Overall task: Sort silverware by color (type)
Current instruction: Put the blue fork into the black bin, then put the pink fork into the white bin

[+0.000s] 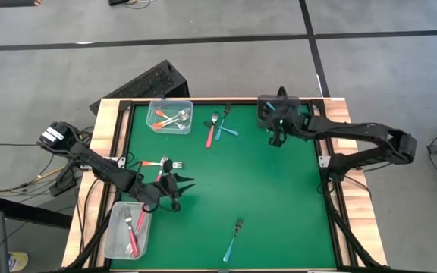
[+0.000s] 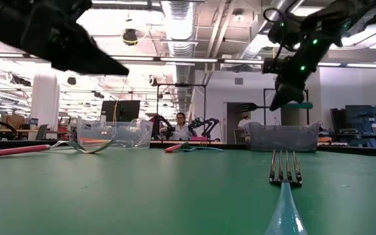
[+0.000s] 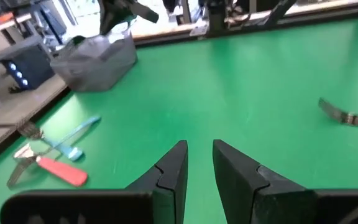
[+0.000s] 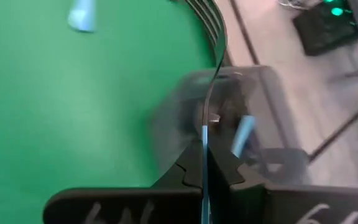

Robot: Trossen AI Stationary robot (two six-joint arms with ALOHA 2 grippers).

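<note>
We log one light-blue-handled fork [image 1: 233, 240] alone at the near edge of the green mat [image 1: 264, 182]. At near left, a clear bin [image 1: 117, 244] holds at least one red-handled fork [image 1: 134, 237] among several; the exact count is unclear. The left gripper [image 1: 184, 184] hovers just beside that bin, its fingers slightly parted, nothing between them. Two forks [image 1: 165, 163] lie just behind it. Further back, a crossed trio, one red and two light-blue, rests on the mat, and a second clear bin [image 1: 155, 111] holds orange-handled forks [image 1: 168, 119]. At far right, the right gripper [image 4: 205, 163] is pressed shut on a blue-handled fork [image 4: 210, 74] above a dark bin [image 1: 265, 102]. The mat sits in a wooden-edged frame; beyond lies a lit workshop with a person [image 2: 180, 124] seated.
</note>
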